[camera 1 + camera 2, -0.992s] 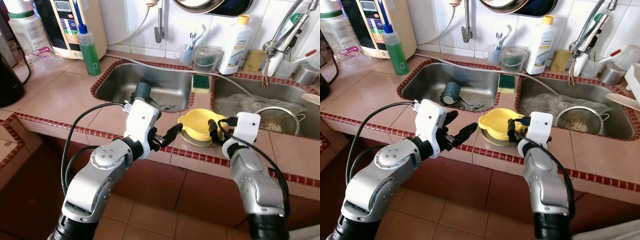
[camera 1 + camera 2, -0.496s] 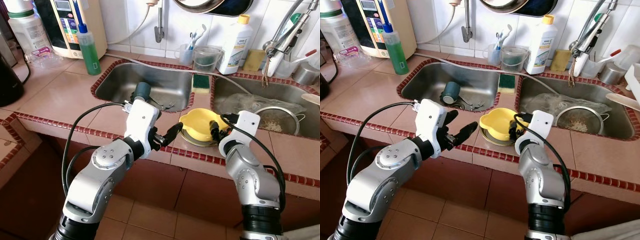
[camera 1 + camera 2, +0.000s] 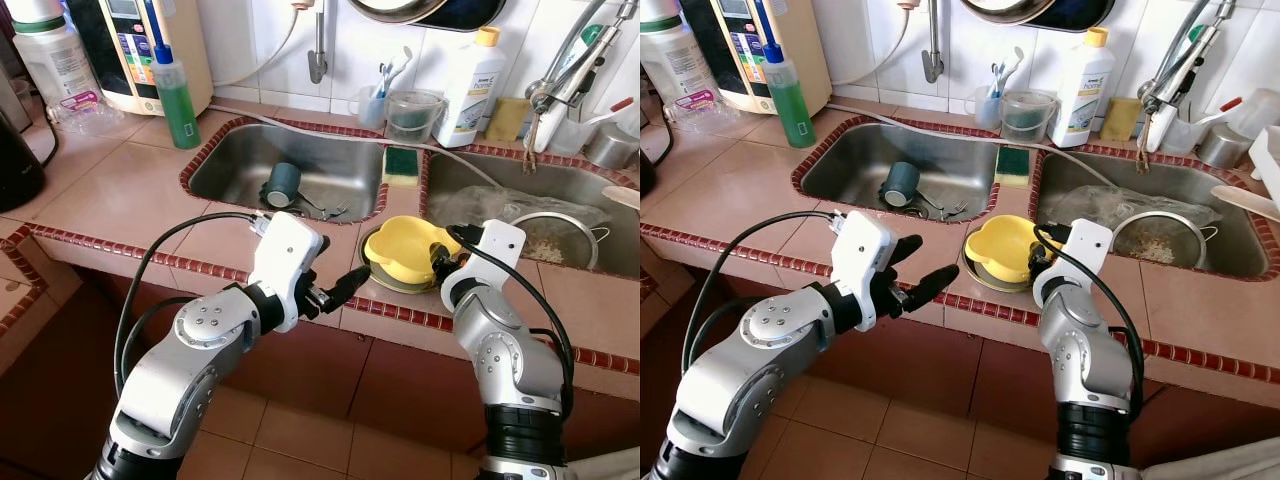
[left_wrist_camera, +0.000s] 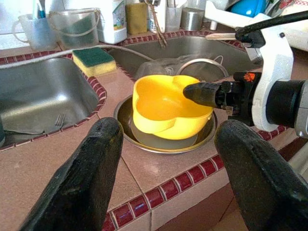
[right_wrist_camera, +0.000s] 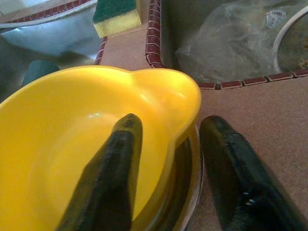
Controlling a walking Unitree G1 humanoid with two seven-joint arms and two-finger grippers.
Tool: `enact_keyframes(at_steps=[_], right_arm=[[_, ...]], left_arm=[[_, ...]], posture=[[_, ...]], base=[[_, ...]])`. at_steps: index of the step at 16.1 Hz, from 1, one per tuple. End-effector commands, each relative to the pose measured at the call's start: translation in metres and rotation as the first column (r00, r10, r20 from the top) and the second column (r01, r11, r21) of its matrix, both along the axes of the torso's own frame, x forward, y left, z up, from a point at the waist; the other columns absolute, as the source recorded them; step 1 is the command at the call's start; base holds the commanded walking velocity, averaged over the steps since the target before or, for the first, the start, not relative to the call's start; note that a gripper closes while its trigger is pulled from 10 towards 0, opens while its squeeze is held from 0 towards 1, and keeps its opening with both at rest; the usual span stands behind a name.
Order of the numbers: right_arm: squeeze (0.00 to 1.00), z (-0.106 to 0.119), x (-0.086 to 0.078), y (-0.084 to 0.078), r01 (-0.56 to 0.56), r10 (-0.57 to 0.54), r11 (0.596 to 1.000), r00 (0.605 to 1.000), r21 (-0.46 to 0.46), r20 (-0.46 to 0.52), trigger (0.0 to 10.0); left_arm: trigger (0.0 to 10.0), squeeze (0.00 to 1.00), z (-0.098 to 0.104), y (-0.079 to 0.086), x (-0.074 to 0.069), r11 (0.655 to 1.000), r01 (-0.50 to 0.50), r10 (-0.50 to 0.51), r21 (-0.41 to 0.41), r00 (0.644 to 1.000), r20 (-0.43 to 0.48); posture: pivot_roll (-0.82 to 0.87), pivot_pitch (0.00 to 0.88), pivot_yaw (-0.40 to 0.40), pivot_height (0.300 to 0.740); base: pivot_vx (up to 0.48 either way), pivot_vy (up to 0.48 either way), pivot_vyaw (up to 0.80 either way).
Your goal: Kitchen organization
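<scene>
1. The left gripper [image 3: 340,287] hovers with its fingers spread apart and empty, on the near-left side of the yellow bowl [image 3: 405,250].
2. The yellow bowl sits tilted in a steel dish [image 4: 166,144] on the counter strip between the two sinks, its mouth facing up, with no clear long axis.
3. The right gripper [image 5: 168,166] straddles the bowl's rim, one finger inside and one outside, not yet clamped. A loose pinch could let the bowl slip or drag the dish.

the yellow bowl [image 3: 407,250] is covering most of the metal dish [image 4: 144,147] beneath it. the dark pan [image 3: 425,10] on the wall is running off the top edge. whatever is lying under the crumpled plastic [image 5: 231,38] in the right sink is staying unreadable.
</scene>
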State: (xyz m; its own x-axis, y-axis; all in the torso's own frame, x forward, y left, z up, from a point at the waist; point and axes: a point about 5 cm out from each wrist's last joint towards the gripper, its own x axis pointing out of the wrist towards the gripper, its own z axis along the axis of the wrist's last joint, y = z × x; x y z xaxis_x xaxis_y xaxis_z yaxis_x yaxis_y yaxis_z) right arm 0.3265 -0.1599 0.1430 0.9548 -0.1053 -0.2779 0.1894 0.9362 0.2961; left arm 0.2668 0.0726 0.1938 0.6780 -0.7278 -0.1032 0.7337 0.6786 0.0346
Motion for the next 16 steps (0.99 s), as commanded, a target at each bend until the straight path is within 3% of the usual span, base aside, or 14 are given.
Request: enact_keyframes(at_steps=[1, 7, 8, 9, 16], right_arm=[[0.0, 0.0034, 0.0012, -0.0006, 0.013, -0.013, 1.0, 1.0, 0.016, -0.002, 0.0], [0.0, 0.0049, 0.0023, -0.0003, 0.014, -0.014, 0.999, 1.0, 0.033, -0.001, 0.0], [0.0, 0.0049, 0.0026, -0.0002, 0.014, -0.014, 0.999, 1.0, 0.035, -0.001, 0.4], [0.0, 0.0049, 0.0028, 0.0004, 0.013, -0.013, 0.999, 1.0, 0.042, -0.002, 0.0], [0.0, 0.008, 0.0038, 0.0013, 0.008, -0.009, 0.997, 1.0, 0.071, 0.017, 0.0]], left_arm=[[10.0, 0.0, 0.0024, -0.005, -0.0036, 1.0, 0.024, -0.024, -0.003, 1.0, 0.001], [10.0, 0.0, 0.0026, -0.0055, -0.0049, 1.0, 0.027, -0.027, 0.001, 1.0, 0.001], [10.0, 0.0, 0.0028, -0.005, -0.0044, 1.0, 0.023, -0.023, 0.004, 1.0, 0.004], [10.0, 0.0, 0.0032, -0.0044, -0.0037, 1.0, 0.018, -0.018, 0.004, 1.0, 0.004], [10.0, 0.0, 0.004, -0.0042, -0.0011, 1.0, 0.01, -0.01, 0.007, 1.0, 0.012]], posture=[[-0.14, 0.07, 0.003, 0.74], [-0.14, 0.068, 0.0, 0.74], [-0.14, 0.067, 0.0, 0.74], [-0.14, 0.065, -0.001, 0.74], [-0.14, 0.052, 0.006, 0.74]], base=[[0.0, 0.0, 0.0], [0.0, 0.0, 0.0], [0.0, 0.0, 0.0], [0.0, 0.0, 0.0], [0.0, 0.0, 0.0]])
